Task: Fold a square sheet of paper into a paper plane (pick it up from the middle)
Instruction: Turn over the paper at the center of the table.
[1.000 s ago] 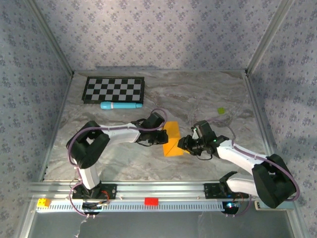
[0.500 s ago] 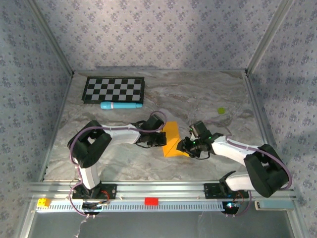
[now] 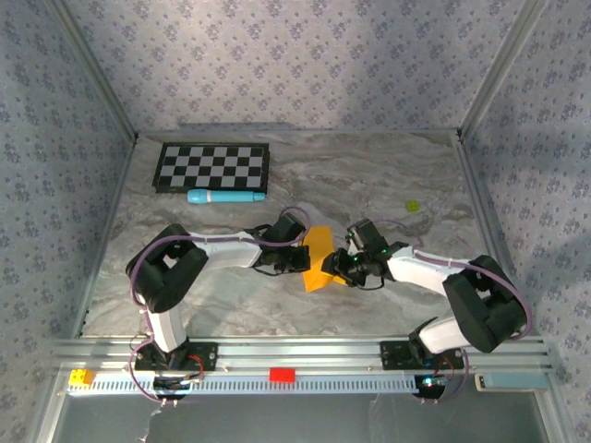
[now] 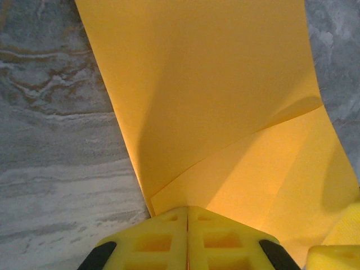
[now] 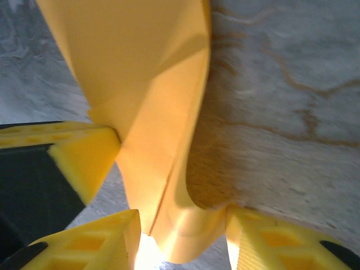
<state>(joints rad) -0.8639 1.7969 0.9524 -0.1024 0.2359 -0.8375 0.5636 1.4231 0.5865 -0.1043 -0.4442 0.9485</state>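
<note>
The square sheet of paper [image 3: 319, 255] is a creased orange piece in the middle of the table, between the two grippers. My left gripper [image 3: 303, 259] is on its left edge. In the left wrist view the yellow jaws [image 4: 187, 211] are pressed together where a folded corner of the sheet [image 4: 214, 101] meets them. My right gripper [image 3: 343, 267] reaches in from the right. Its fingers [image 5: 183, 222] stand apart, with the curled lower end of the sheet [image 5: 146, 84] between them, touching the right finger. One left finger [image 5: 84, 152] shows beside the paper.
A black-and-white checkerboard [image 3: 212, 166] lies at the back left, with a light-blue cylinder [image 3: 224, 196] just in front of it. A tiny yellow-green bit [image 3: 413, 206] lies at the right. Patterned walls enclose the table, and a rail [image 3: 283, 374] runs along the near edge.
My right gripper has slid left up to the paper and its jaws have widened a little. The paper looks narrower from above. The left gripper has stayed put.
</note>
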